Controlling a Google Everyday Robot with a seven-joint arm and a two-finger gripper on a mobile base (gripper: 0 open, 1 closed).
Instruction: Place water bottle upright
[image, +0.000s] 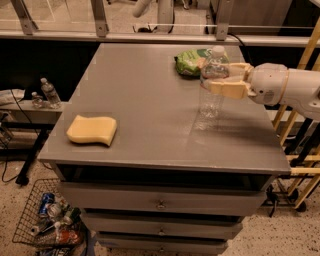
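Observation:
The water bottle (212, 86) is clear ribbed plastic with a white cap. It stands upright at the right side of the grey table (140, 100), its base at or just above the surface. My gripper (214, 79) comes in from the right with its cream fingers (231, 90) shut around the bottle's upper half, just below the shoulder. The white arm runs off the right edge of the view.
A green bag (191, 61) lies just behind the bottle. A yellow sponge (92, 130) lies at the table's front left. Two small clear bottles (48, 93) stand on a low shelf at left. A wire basket of cans (47, 222) sits on the floor. A wooden frame (300, 150) stands at right.

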